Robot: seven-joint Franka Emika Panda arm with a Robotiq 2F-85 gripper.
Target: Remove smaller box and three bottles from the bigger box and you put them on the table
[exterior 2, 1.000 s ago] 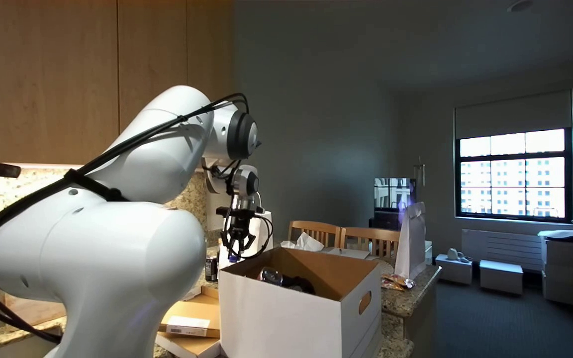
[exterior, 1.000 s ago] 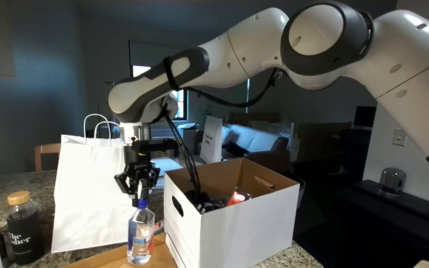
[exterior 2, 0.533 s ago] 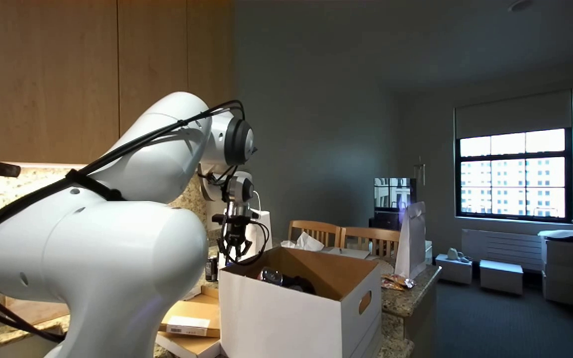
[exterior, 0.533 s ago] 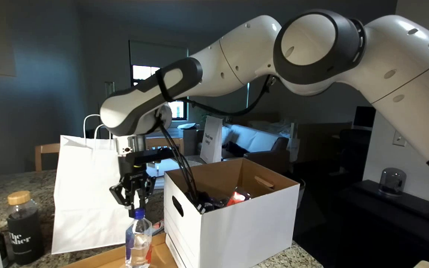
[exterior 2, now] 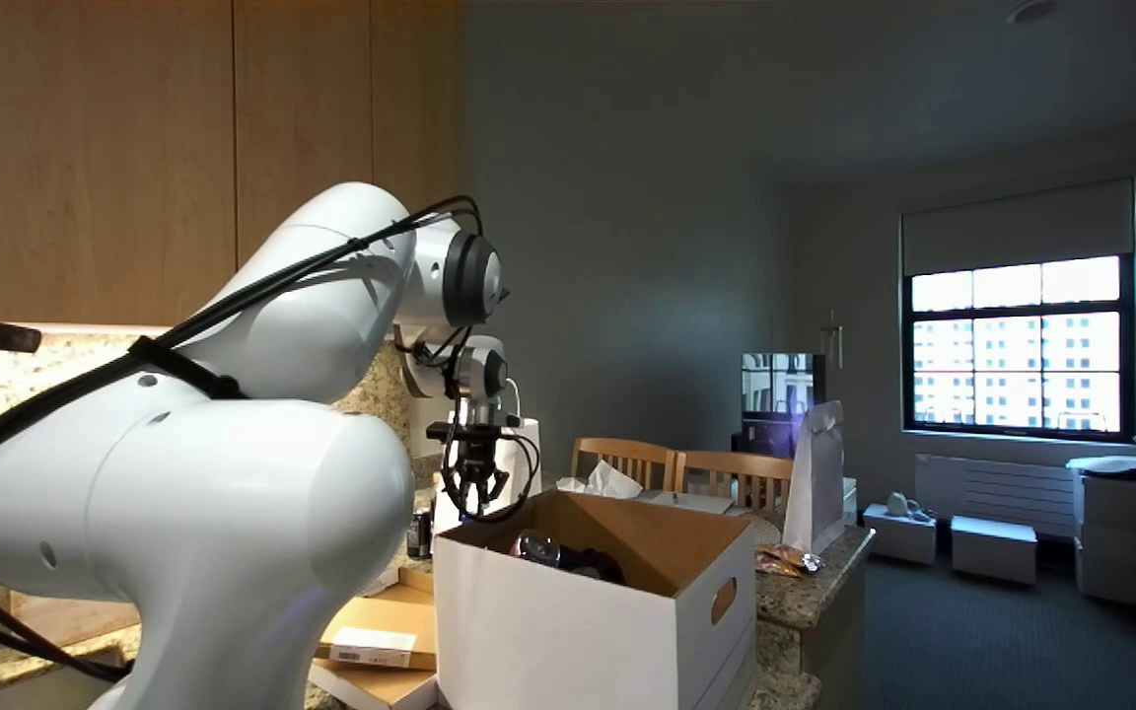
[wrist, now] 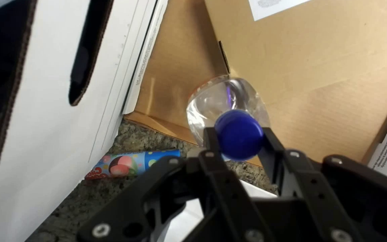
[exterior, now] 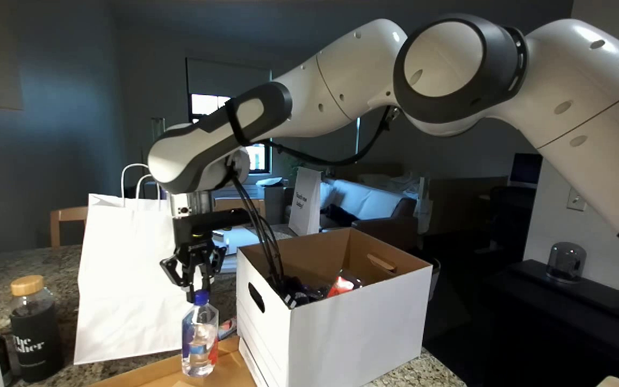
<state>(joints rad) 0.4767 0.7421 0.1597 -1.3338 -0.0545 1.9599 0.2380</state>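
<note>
Beside the white cardboard box (exterior: 358,328), the black gripper (wrist: 239,132) is clasping a clear plastic bottle (exterior: 200,344) by its stiff-looking blue cap (exterior: 201,298).

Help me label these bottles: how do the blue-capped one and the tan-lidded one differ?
The blue-capped bottle is clear with blue and red markings; the tan-lidded bottle is mostly black with white lettering. The fingers grip the blue-capped one; the tan-lidded one stands free of them. Both are upright.
</note>
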